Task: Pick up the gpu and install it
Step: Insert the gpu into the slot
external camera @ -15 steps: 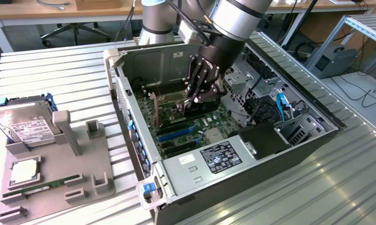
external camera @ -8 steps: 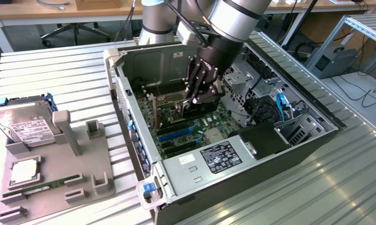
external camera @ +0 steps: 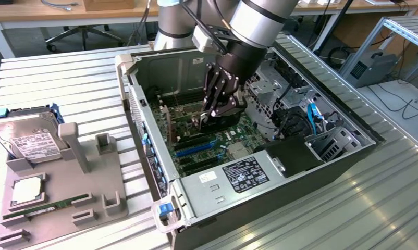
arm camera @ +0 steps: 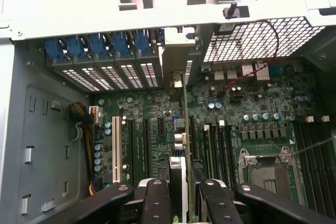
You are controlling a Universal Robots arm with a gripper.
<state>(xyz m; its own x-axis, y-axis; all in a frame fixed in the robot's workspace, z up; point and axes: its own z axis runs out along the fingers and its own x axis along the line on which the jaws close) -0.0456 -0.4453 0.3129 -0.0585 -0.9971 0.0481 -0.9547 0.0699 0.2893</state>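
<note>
The gpu [arm camera: 182, 109] stands edge-on inside the open computer case [external camera: 135, 83], over the motherboard's expansion slots. Its silver end bracket [arm camera: 175, 59] lies against the rear slot openings, beside the blue slot clips [arm camera: 100, 45]. My gripper [arm camera: 178, 200] is shut on the card's upper edge, with one black finger [arm camera: 157, 203] on each side of it. In the exterior view my gripper [external camera: 214, 110] reaches down into the case above the green motherboard [external camera: 216, 140], and the gpu [external camera: 188, 122] shows as a thin card under it. Whether the card is fully seated I cannot tell.
A grey fixture [external camera: 90, 172] at the exterior view's left holds a silver hard drive [external camera: 28, 140], a processor [external camera: 27, 190] and a RAM stick [external camera: 46, 210]. Inside the case are the power supply [external camera: 244, 172], drive cages [external camera: 271, 88], cables and the empty processor socket [arm camera: 268, 174].
</note>
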